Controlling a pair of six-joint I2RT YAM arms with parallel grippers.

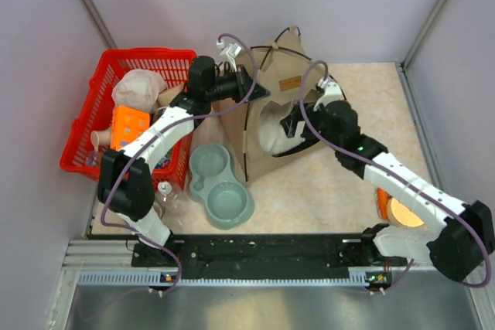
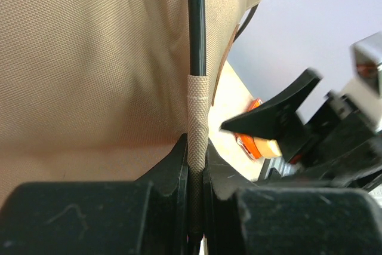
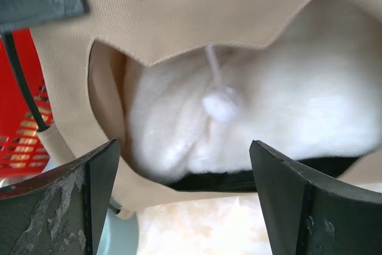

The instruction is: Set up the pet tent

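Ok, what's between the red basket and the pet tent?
Top view: the left arm crosses that gap to the pet tent; a grey double bowl sits nearer the bases.

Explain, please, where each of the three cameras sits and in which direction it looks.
Top external: above and behind the bases, looking down on the beige speckled table, tan fabric pet tent, left arm and right arm.
Left wrist: on the left arm, looking along the left hand, shut on the tent's thin dark pole.
Right wrist: on the right arm, facing the tent's doorway past the open right hand.
Shared: all three show the tent.
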